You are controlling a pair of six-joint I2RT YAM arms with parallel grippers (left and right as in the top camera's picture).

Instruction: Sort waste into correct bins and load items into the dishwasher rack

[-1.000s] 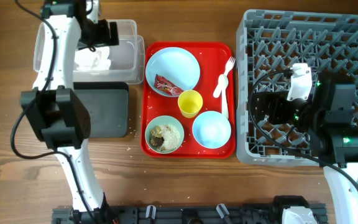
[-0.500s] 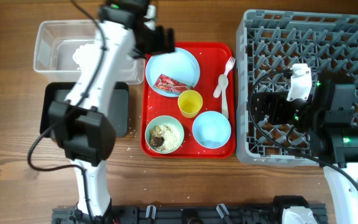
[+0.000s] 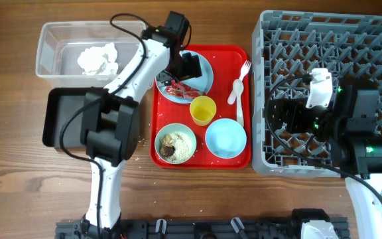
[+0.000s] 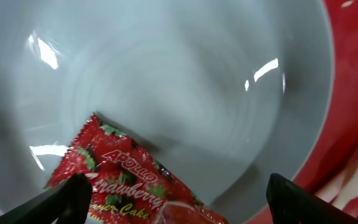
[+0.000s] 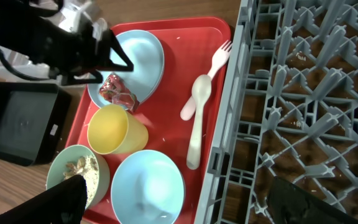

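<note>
Swung across from the clear tub (image 3: pixel 52 40), the left gripper (image 4: pixel 182 199) hangs wide open and empty astride the red wrapper (image 4: pixel 129 180) lying on the pale blue plate (image 4: pixel 185 81), where closing too low could scrape the slick plate and skid the flat wrapper away.

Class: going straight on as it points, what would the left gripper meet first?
Probably the red snack wrapper lying on the pale blue plate, just ahead of the open left gripper; depth is unclear.

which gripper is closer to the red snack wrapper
Left. The left gripper hangs just above the snack wrapper on the plate; the right gripper is far off over the dishwasher rack.
</note>
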